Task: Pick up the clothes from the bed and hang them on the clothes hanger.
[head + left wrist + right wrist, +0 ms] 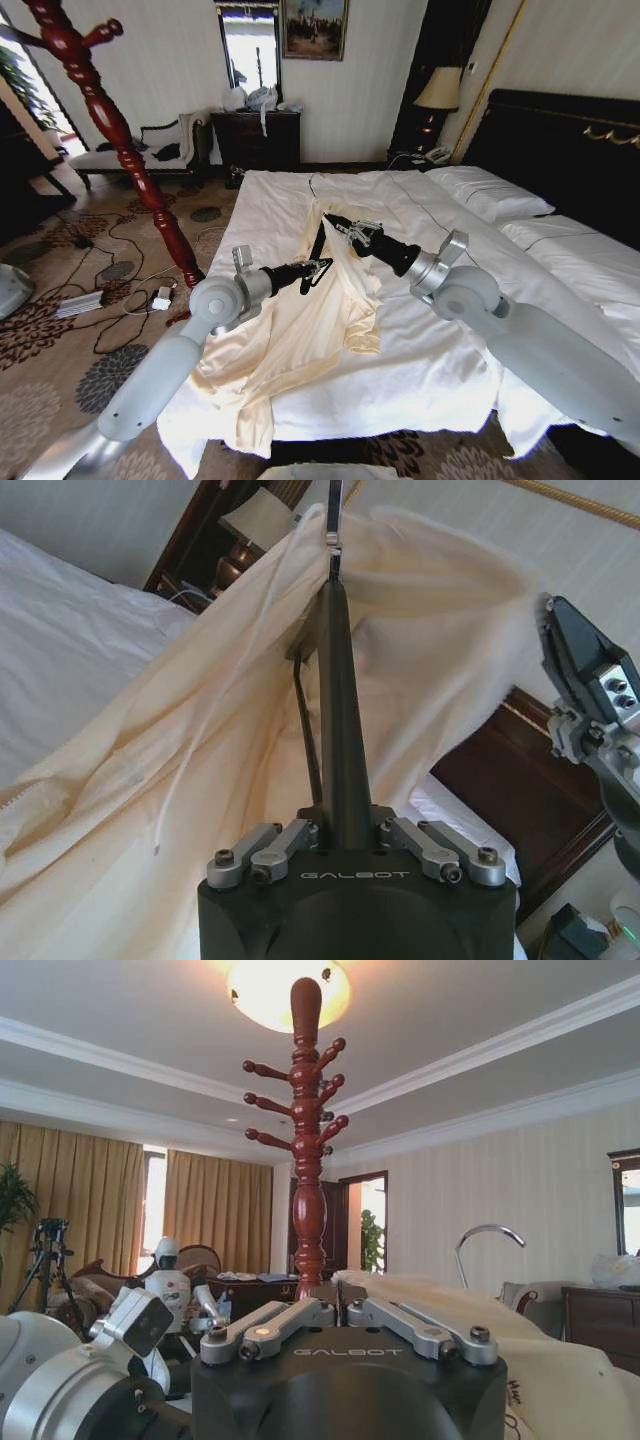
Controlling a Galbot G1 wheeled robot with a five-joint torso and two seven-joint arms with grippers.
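Over the bed (440, 350), the left pincer (318, 268) clamps the black clothes hanger (318, 243) while the right pincer (345, 229), closed, pinches the cream clothes (300, 340) at the collar, seemingly to dress the hanger.

"GALBOT" on both pincer housings (355, 875) (348, 1352)

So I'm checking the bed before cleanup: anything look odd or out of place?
Yes: the cream garment sprawls wrinkled over the bed's foot edge, its collar end lifted on the black hanger between both grippers.
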